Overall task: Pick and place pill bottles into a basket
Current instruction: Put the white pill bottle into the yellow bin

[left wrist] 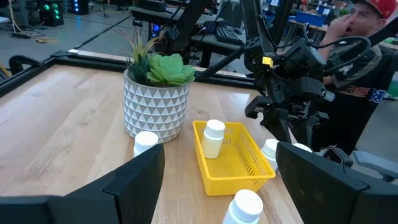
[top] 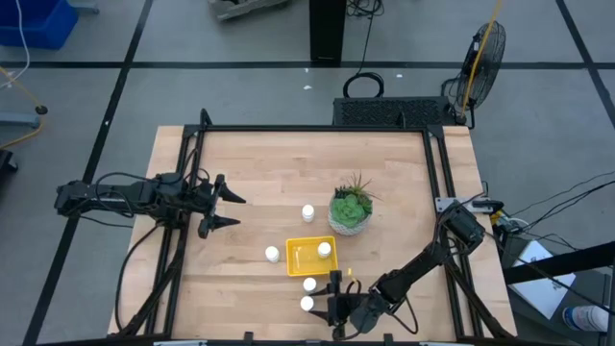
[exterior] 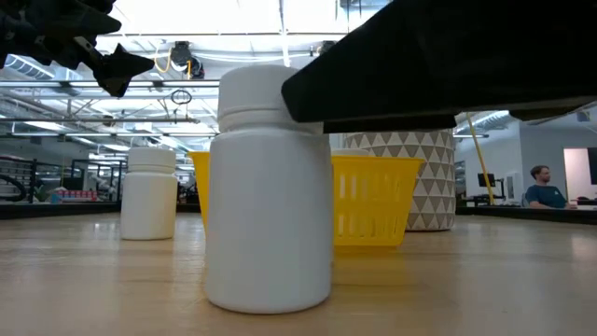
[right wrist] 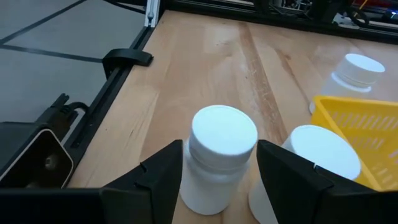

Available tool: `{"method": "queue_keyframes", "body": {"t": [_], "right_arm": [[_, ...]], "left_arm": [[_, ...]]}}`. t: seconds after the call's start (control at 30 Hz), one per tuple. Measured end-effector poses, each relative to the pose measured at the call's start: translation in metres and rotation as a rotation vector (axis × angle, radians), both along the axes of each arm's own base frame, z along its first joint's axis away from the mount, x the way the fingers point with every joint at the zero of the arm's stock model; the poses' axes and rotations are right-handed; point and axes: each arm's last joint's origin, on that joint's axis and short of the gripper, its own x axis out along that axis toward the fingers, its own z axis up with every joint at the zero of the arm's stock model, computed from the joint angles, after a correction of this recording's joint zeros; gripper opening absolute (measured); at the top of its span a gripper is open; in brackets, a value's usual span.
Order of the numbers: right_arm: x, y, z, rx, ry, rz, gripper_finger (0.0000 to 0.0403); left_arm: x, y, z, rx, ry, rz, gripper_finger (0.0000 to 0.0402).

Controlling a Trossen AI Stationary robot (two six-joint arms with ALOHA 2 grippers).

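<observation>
One bottle [right wrist: 221, 155] sits between the right gripper's [right wrist: 219, 171] spread fingers; its base is on the table.

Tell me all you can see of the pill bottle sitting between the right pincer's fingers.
The pill bottle is a small white cylinder of plastic-looking material with a round flat cap, a shade wider than the neck just under it. It stands upright on the wooden table, at its near edge, just short of the yellow basket, with another bottle close beside it. The right pincer is open, a dark finger on either side; whether either finger touches the bottle cannot be told.
</observation>
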Motion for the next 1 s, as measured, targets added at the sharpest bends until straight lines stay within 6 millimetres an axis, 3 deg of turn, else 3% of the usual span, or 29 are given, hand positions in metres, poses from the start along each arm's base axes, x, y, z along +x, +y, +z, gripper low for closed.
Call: {"method": "queue_keyframes", "body": {"t": [0.27,1.0], "right_arm": [[0.0001,-0.0001,0.0000,0.010,0.000,-0.004,0.0232],[0.0055,-0.0052,0.0012,0.025,-0.005,0.005,0.0215]], "left_arm": [[0.0000,0.0000,0.0000,0.000,0.000,-0.001,0.0310],[0.0001,0.0000,0.0005,0.003,-0.006,-0.001,0.0310]]}}
